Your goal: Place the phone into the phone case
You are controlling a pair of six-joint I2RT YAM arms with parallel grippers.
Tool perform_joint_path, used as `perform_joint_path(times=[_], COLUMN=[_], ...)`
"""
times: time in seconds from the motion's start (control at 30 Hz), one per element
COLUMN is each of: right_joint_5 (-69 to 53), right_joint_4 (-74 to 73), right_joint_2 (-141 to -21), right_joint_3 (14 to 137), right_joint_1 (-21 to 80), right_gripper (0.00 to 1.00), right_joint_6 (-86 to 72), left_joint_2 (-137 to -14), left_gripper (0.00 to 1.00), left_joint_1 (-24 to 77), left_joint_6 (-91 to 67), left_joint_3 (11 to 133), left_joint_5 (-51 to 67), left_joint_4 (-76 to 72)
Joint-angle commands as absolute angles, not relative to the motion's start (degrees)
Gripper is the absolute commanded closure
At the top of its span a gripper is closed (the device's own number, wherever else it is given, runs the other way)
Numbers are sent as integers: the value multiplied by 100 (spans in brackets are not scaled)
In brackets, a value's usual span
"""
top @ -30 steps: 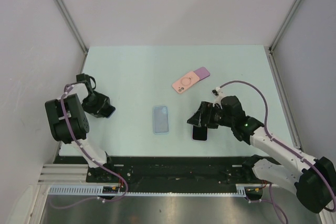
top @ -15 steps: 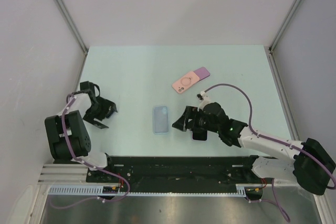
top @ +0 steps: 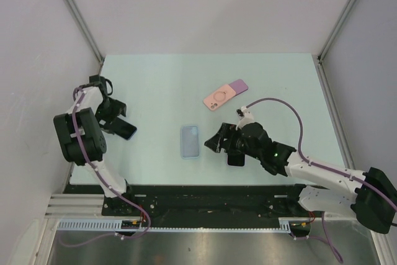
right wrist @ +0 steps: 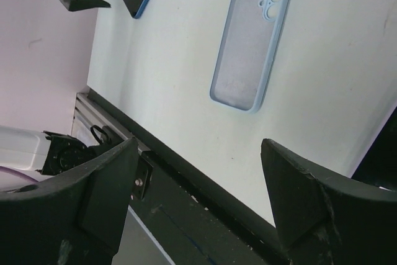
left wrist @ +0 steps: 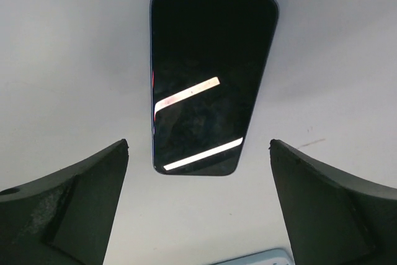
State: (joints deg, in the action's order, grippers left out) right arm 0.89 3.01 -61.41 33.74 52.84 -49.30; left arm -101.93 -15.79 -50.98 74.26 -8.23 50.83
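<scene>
table; left end effector spread over phone; right end effector spread, half-masking handset

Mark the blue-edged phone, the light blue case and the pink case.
phone (left wrist: 208,79), left wrist view, middle of its dark screen.
light blue case (right wrist: 248,48), right wrist view, middle of its flat panel.
pink case (top: 219,98), top external view, on its ring mark.
</scene>
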Motion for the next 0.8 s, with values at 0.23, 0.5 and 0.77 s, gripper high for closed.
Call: perform_joint_path(times=[0.23, 0.5, 0.77], right_joint_5=[474, 492, 440], right_joint_4=[26, 35, 237], right_joint_2=[-5933, -6003, -6205], right_joint_3=[3823, 3823, 3823], right_joint_1=[5335, 5335, 5353], right_gripper=[16, 16, 16], right_joint_6=[-4729, -4737, -4755], left_joint_2=[-11012, -11312, -11040], left_gripper=[1, 10, 22], left_joint_1=[-1688, -1688, -1687], left_joint_6=[-5212, -5317, -5572], left_joint_3=[7805, 7752, 7331], left_joint_5=[-1011, -835, -581], left_joint_4=[5291, 5264, 5370])
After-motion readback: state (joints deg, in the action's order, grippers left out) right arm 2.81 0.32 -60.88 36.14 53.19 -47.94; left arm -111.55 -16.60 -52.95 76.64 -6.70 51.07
